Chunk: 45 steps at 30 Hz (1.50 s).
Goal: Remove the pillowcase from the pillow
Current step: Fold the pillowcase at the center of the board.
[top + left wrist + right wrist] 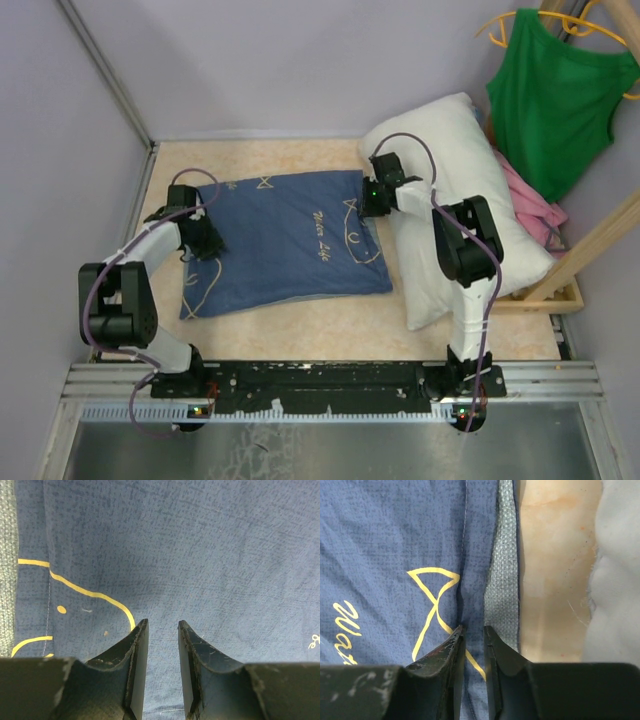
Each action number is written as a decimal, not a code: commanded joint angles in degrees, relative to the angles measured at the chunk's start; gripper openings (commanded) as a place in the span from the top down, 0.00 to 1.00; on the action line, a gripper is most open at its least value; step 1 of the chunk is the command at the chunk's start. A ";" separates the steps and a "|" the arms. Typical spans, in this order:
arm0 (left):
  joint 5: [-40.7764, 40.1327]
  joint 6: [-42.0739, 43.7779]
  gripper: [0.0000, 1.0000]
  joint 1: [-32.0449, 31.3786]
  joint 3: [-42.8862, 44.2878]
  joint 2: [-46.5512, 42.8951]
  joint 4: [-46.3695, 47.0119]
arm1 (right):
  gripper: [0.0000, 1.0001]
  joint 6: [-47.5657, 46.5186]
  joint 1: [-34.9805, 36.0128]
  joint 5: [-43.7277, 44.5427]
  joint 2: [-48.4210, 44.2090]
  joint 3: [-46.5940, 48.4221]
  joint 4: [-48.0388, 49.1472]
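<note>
Nearest, along the table's front edge: a black mounting rail carrying both arm bases. Just beyond, on the beige tabletop: the pillowcase, lying flat and limp with the darker blue face up, marked with yellow stitched curls and pale lettering. Down on its left end: the left gripper, fingers apart, with blue cloth showing in the gap between them. Cannot tell whether any of that cloth is pinched or merely lies underneath. Down on the opposite end, at the hem: the right gripper, fingers close together but not yet closed on a raised ridge of the blue cloth beside a yellow bow-shaped mark. Just right of those fingertips: a strip of the paler grey inner face turned outward, then a band of bare tabletop, then a white edge. Beside the pillowcase on the right: the pillow, wholly outside the case, plump and plain white. Lies at a slant, near corner toward the front rail, far end toward the back wall, with the right arm reaching across it. Farther right, against the side wall: a wooden rack with a pink garment bunched at its foot, touching the pillow's far side. Farthest, top right: a green tank top hanging from a yellow hanger.
</note>
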 commanded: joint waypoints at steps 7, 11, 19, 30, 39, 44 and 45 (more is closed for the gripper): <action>1.08 0.58 0.64 0.41 0.56 2.34 0.90 | 0.76 -2.84 0.89 1.24 1.53 1.77 -1.33; 1.11 0.64 0.64 0.40 0.24 2.84 1.01 | 0.76 -3.97 1.75 4.43 2.37 3.34 -3.93; 0.75 1.05 0.64 0.40 0.06 3.66 0.99 | 0.93 -4.52 2.49 5.69 4.45 5.34 -6.27; -2.21 0.52 0.64 0.53 -0.05 6.47 1.08 | 1.00 -5.12 2.43 8.29 0.34 7.77 -8.11; -3.33 -0.30 0.64 0.52 -0.44 8.34 1.11 | 1.00 -6.15 2.25 14.69 -3.03 6.63 -8.61; -3.62 -0.31 0.64 0.57 -0.56 8.40 0.91 | 1.00 -7.15 3.45 14.30 -3.96 5.74 -7.19; -3.44 -0.38 0.64 0.52 -0.60 8.43 0.94 | 0.98 -7.51 3.80 14.27 -3.99 5.91 -6.89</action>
